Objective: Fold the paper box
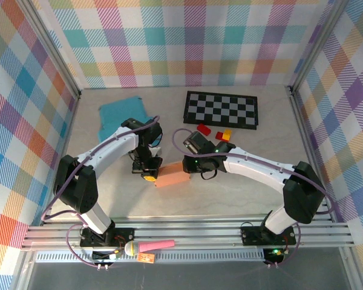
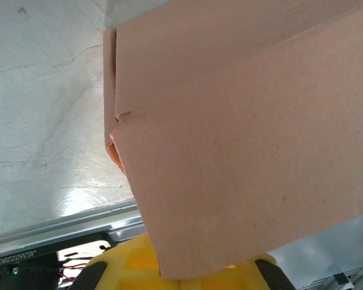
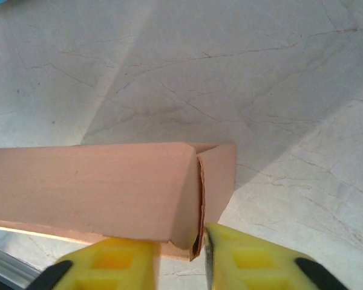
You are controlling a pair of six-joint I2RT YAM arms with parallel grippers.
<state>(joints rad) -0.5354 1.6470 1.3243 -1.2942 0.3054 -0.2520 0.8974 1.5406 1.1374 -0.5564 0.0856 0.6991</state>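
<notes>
**Two grippers, one box, mid-table**

One box (image 1: 172, 176): salmon-pink card, plain, no print, folded into a long flat-sided sleeve. It sits approx. mid-table (image 1: 242, 199), between the 2 grippers and just in front of the arms' reach.

Left wrist view: broad panels meet at a crease, w/ a small notch where a flap tucks in at the corner. Right wrist view: the end shows a rounded fold and a narrow side flap standing against it, w/ a thin dark seam between. Inside of the box can't be seen.

Long axis runs left–right in the top view, slightly skewed, w/ the left end a bit nearer the arm bases. Left end points at the left gripper (image 1: 149, 177), right end at the right gripper (image 1: 189, 165).

Left gripper: jaws closed tight, box panel nipped at its left end. Right gripper: yellow fingers (image 3: 254, 266) parted a little, the end seam sitting in the gap, not pinched.

Behind: teal cloth (image 1: 124, 115), checkerboard (image 1: 222, 109), red and yellow blocks (image 1: 216, 133) near the board.
</notes>
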